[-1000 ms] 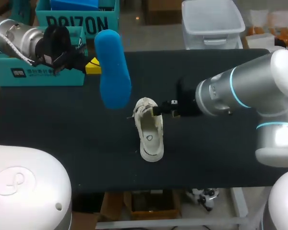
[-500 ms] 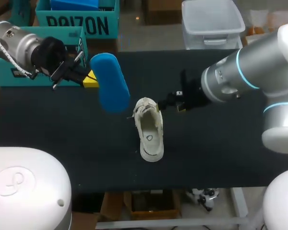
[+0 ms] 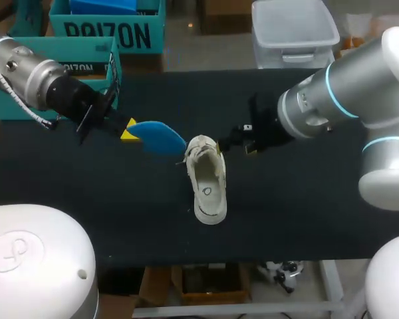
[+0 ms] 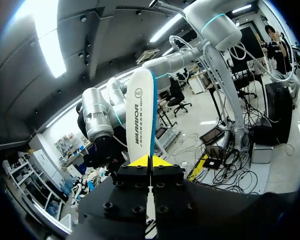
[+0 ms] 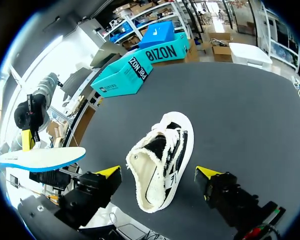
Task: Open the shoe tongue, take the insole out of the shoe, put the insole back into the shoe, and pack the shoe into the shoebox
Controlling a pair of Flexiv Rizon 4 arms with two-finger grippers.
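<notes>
A white shoe (image 3: 208,179) lies in the middle of the black table (image 3: 306,212), laced end toward the back. My left gripper (image 3: 128,129) is shut on the heel end of a blue insole (image 3: 157,137), held nearly level in the air, its tip close to the shoe's laces. The left wrist view shows the insole's white top face sticking out from the pinched yellow tips of that gripper (image 4: 149,161). My right gripper (image 3: 234,142) hovers open just right of the laced end; in its wrist view the gripper (image 5: 157,172) straddles the shoe (image 5: 162,155) without touching, and the insole (image 5: 40,157) floats off to the left.
A teal open box (image 3: 53,83) sits at the table's back left corner, also seen as the teal box (image 5: 121,75) in the right wrist view. Bare black table lies in front of and to the right of the shoe.
My left arm has lowered the insole and turned it from underside-up to nearly edge-on, bringing its tip beside the shoe. The right gripper drew back slightly from the shoe, then held still.
</notes>
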